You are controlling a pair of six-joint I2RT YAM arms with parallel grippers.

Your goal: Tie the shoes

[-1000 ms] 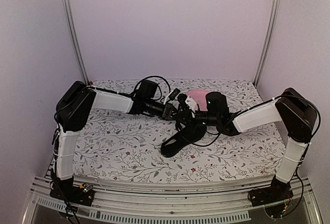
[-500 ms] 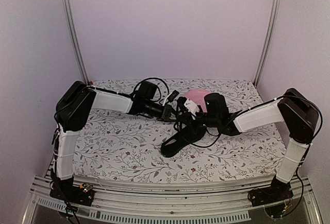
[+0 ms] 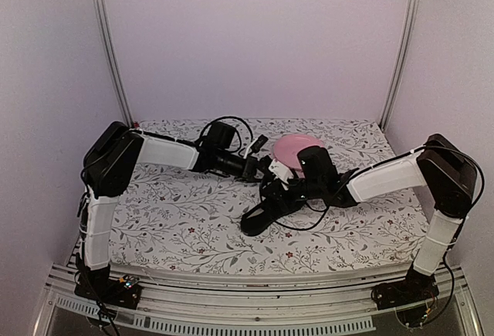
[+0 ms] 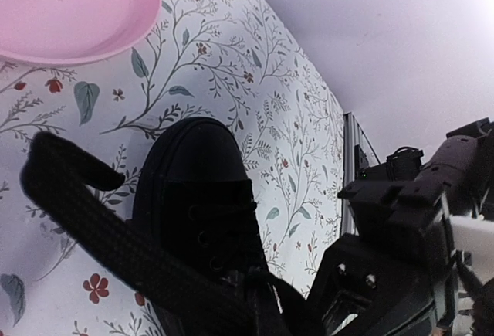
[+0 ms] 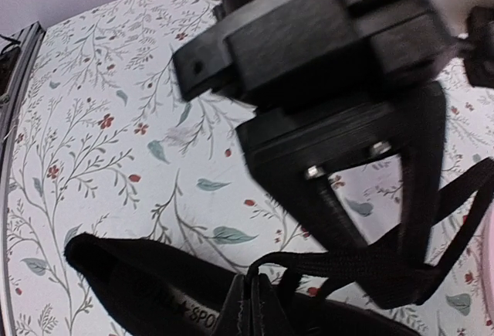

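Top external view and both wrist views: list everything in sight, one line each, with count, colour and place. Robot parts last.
shoe: one, black, mid-table on the cloth, just in front of the grippers.
laces: thin, black, running up from the shoe to both grippers; count unclear.
plate: one, pink, behind the shoe, partly hidden by the right arm.
tablecloth: one, white with a leaf-and-flower print, covering the table.
frame posts: two, silver, at the far corners.
left gripper: one, black, above the shoe, apparently closed on a lace.
right gripper: one, black, facing the left one, apparently closed on a lace.
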